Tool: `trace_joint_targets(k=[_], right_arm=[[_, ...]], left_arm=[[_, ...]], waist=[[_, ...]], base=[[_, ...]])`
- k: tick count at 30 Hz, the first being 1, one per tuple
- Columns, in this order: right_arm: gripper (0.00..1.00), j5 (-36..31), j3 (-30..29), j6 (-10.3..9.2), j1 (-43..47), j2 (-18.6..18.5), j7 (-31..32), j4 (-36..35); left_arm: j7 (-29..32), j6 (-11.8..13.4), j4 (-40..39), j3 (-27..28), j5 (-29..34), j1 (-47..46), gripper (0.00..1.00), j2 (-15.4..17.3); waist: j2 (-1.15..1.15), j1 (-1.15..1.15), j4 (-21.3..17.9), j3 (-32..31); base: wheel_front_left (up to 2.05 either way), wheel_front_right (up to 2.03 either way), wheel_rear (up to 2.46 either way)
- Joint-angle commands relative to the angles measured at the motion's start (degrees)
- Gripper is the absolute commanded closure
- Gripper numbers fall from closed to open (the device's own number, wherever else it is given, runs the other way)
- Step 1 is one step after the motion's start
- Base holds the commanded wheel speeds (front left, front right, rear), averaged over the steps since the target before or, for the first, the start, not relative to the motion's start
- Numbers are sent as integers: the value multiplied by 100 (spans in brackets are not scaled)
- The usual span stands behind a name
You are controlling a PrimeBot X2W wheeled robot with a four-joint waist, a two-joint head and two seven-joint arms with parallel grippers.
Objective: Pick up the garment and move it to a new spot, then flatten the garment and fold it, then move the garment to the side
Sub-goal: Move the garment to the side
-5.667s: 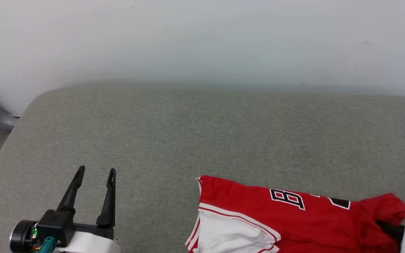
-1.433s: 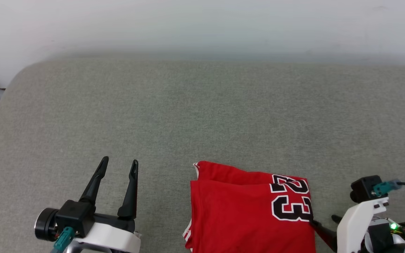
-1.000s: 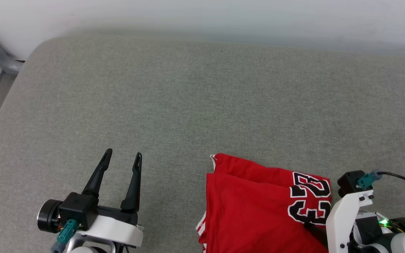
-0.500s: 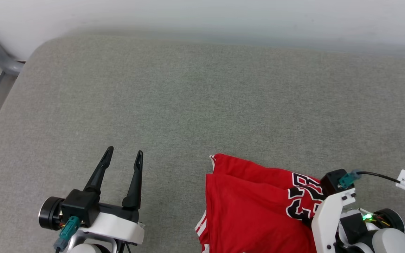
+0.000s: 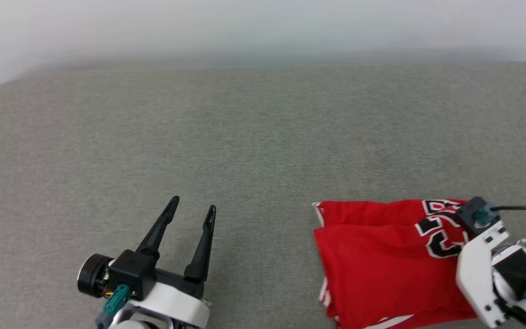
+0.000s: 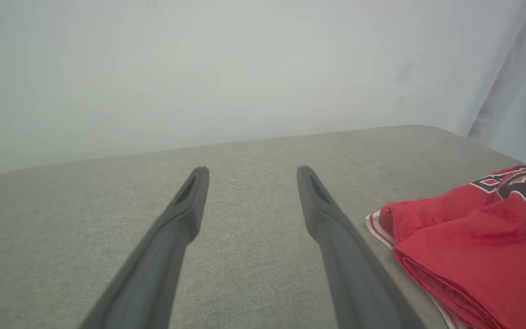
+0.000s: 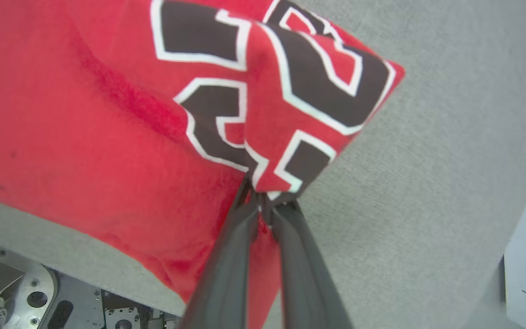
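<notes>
Toward the near right corner of the grey woven-fabric cushion (image 5: 244, 137) lies the red jersey-knit garment (image 5: 372, 260), folded into a compact rectangular stack. Its black, white-outlined numerals sit at the far right corner and a strip of red-and-white trim shows along its left edge. The stack reaches close to the cushion's near edge; whether it overhangs cannot be told.

That numbered corner is pinched at the tips of the right gripper (image 7: 265, 201). Its two long dark fingers are pressed nearly together on a bunched peak of cloth raised a little off the cushion, while the rest of the stack lies flat to the left of the jaws.

Folding looks done, so the step in hand is probably shifting the garment aside. Only one corner is gripped, so a high lift would likely let the layers hang and fall open. A low, slow drag toward the cushion's right edge should serve better, pulling in line with the fold edges so the lower layers follow. The fingers should open only once the corner is laid flat.

Well apart, over the near middle of the cushion, the left gripper (image 5: 193, 204) hovers with its jaws spread wide and holds nothing. A pale plain wall (image 5: 263, 27) rises behind the far edge.
</notes>
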Motion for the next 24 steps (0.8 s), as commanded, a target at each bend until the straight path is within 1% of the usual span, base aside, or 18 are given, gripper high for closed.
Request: trace_joint_targets(k=[1,4,8,10,12,14,17,24], right_arm=[[100,66,27,-9,-112,-176,23,-59],[100,36,40,-10,-246,-679,25,-116],[100,11,-164,-9,-425,-1202,-137,14],[100,-64,-297,-10,-549,-1418,-313,158],[100,-153,-488,-10,-660,-1549,-521,388],[100,-88,-808,-9,-791,-1469,-745,666],[100,-260,-1195,-10,-986,-1558,-1126,1095],[100,-502,-2232,-10,-1491,-1277,-2030,2261]], left_arm=[[-12,3,-23,-26,-7,-86,0,10],[-12,3,-62,-215,54,-231,0,21],[-12,3,-160,-479,128,-486,0,53],[-12,3,-237,-597,158,-658,0,97],[-12,3,-294,-746,211,-850,0,161],[-12,3,-378,-874,252,-1051,0,226],[-12,3,-513,-1046,296,-1376,0,353],[-12,3,-888,-1298,369,-2024,0,689]], waist=[[0,0,-233,84],[0,0,-450,264],[0,0,-714,602],[0,0,-849,830],[0,0,-966,1069],[0,0,-1077,1325],[0,0,-1199,1708],[0,0,-1344,2498]], base=[[0,0,0],[0,0,0],[0,0,0],[0,0,0],[0,0,0],[0,0,0],[0,0,0],[0,0,0]])
